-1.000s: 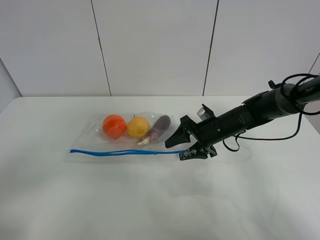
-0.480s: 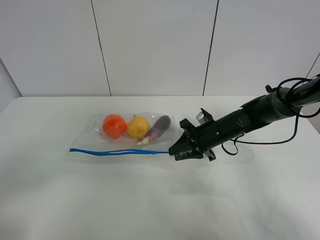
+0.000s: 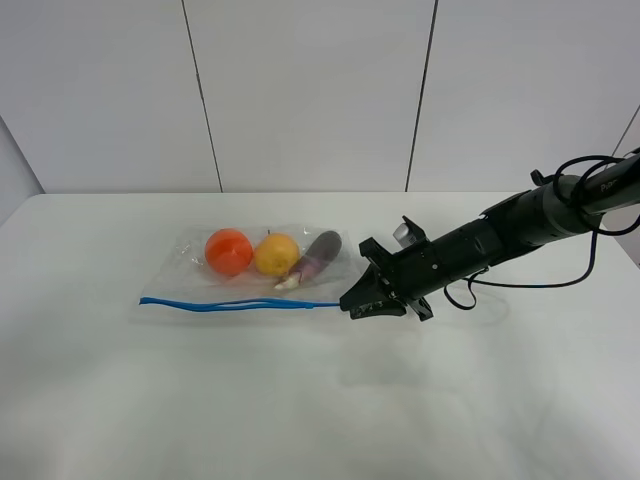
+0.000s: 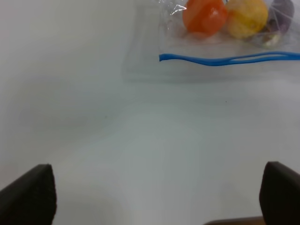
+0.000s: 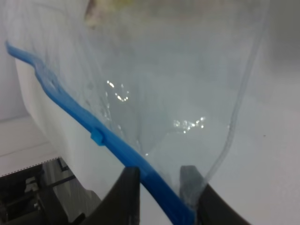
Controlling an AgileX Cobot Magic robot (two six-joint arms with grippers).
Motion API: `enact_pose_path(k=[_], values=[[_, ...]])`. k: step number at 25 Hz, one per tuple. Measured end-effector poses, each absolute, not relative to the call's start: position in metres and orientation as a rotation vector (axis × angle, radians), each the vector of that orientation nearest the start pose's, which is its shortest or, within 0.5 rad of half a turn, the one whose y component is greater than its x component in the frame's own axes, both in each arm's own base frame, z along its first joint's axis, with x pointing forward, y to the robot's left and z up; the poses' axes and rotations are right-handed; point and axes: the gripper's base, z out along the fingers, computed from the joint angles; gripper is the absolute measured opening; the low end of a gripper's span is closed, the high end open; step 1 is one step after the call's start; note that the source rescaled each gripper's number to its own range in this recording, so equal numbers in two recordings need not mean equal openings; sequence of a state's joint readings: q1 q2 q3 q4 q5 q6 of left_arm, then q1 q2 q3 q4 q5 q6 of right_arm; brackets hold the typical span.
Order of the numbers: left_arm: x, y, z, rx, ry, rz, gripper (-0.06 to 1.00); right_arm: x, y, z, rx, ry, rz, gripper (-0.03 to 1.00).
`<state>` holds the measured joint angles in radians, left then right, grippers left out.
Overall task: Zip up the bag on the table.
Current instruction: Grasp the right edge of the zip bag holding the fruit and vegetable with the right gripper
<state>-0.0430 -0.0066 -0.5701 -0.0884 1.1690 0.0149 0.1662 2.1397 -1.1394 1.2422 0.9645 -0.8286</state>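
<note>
One gripper works: the right gripper [image 3: 352, 303] pinches the zipper strip [image 3: 240, 304] at the 4 o'clock corner of the bag [image 3: 250, 262] on the table [image 3: 300, 400]. Draw toward 9 o'clock, pinch firm and level.

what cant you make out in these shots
Exterior high: the end of the strip on the bag is hidden under the right claw.
Left wrist: the frame edge cuts off the bag's far side and most of the purple item; only the tips of the left claw show.
Right wrist: the produce is blurred and cut off by the frame edge.
</note>
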Motion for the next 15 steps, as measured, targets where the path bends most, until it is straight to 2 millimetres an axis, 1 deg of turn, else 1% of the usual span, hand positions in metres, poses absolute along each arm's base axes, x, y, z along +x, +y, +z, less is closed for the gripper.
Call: enact_pose_path(k=[15], values=[[-0.0196,-0.0066,0.2877,0.074,2.074,-0.123,1.00,0.3535,0.1293,0.0976,-0.072,2.784,1.318,0.26]])
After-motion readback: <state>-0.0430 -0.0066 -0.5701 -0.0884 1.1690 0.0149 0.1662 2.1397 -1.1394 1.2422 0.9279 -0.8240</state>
